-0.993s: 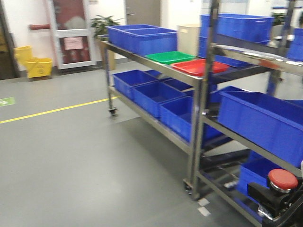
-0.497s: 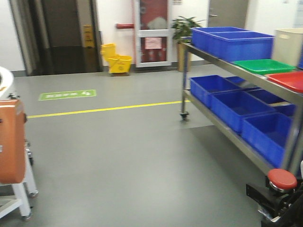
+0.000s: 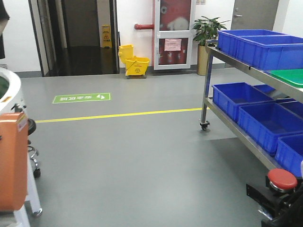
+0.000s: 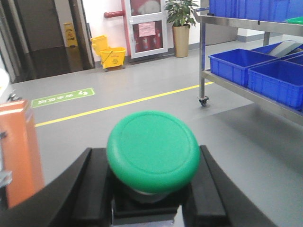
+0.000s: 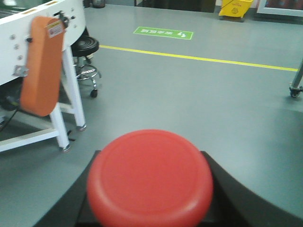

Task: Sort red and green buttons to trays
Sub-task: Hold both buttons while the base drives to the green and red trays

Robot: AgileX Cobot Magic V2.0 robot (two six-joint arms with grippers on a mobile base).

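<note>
My left gripper [image 4: 146, 156] is shut on the green button [image 4: 152, 150]; its black fingers [image 4: 90, 189] clamp the dark base under the round green cap. In the right wrist view the red button [image 5: 150, 177] fills the lower frame, with my right gripper [image 5: 151, 158] shut on it. The front view shows that red button [image 3: 282, 179] at the bottom right in the right gripper [image 3: 279, 196]. A corner of the green tray [image 3: 289, 75] shows on the rack's top shelf at the far right, well away from both grippers. The left gripper is out of the front view.
A wheeled metal rack [image 3: 246, 137] on the right holds blue crates [image 3: 265, 47] on top and more blue crates [image 3: 236, 97] below. A white machine with an orange pad [image 3: 12, 161] stands at the left, with a black stool [image 5: 85, 46] by it. A yellow mop bucket [image 3: 135, 64] stands far off.
The front view has swung left: the rack slid toward the right edge and the red tray went out of view. The orange-padded machine came in at the left. The red button stays gripped.
</note>
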